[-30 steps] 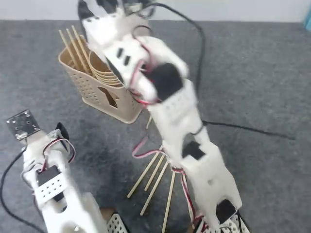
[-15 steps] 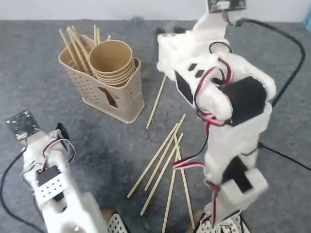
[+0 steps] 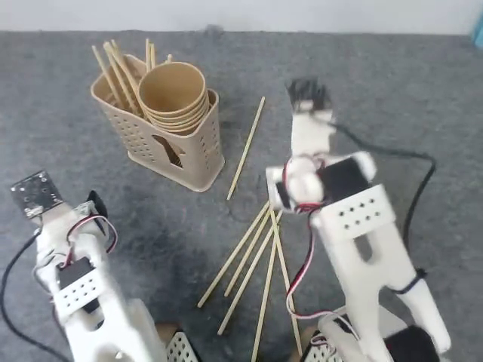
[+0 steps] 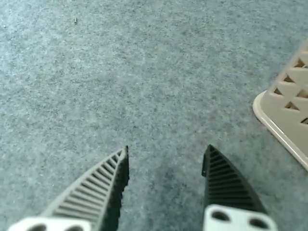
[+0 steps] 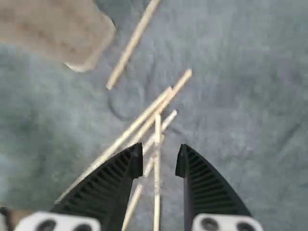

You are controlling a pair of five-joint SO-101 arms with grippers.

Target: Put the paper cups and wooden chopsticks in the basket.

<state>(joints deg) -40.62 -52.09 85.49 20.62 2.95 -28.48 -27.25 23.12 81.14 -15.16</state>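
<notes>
your left gripper (image 4: 167, 148) gaped over fuzzy carpet (image 4: 144, 72) | right gripper (image 5: 160, 146) gaped above thin wooden chopsticks (image 5: 159, 103) | perforated basket (image 3: 195, 162) held paper cups (image 3: 177, 109)

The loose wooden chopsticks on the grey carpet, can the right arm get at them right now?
Probably yes: the right gripper hangs open above the loose wooden chopsticks, with nothing between them.

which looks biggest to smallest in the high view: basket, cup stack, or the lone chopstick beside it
1. basket: largest.
2. stack of paper cups: partly hidden inside the basket.
3. lone chopstick: smallest in area. It runs longer than the cups' visible part but is far thinner.
</notes>
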